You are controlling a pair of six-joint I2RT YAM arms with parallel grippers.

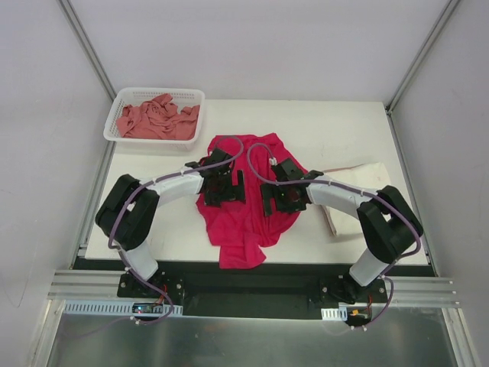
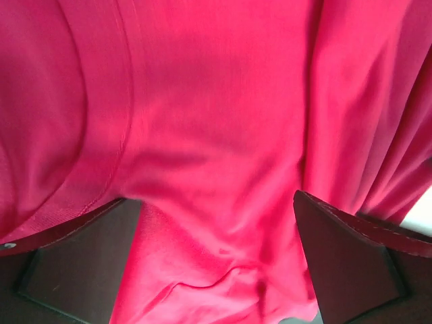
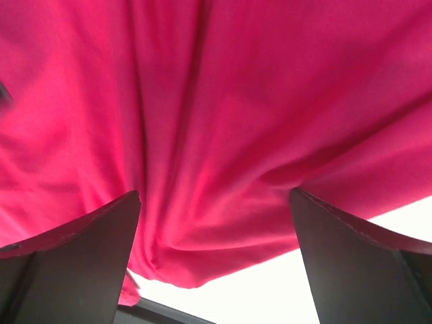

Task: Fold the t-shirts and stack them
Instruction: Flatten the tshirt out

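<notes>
Top view only: pink shirt [image 1: 157,118] in basket [image 1: 158,91] far left; cream shirt [image 1: 363,172] right, partly behind right arm [image 1: 340,195]. Wrist views: left gripper [image 2: 212,196], right gripper [image 3: 214,192] released over red shirt [image 1: 243,222].

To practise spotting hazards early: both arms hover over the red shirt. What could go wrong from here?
1. The magenta shirt lies rumpled; the open left gripper and right gripper may pinch extra layers, folding it crooked.
2. Its near end reaches the near edge of the table and could slip off.
3. The right arm lies over the folded cream shirt and might drag it.
</notes>
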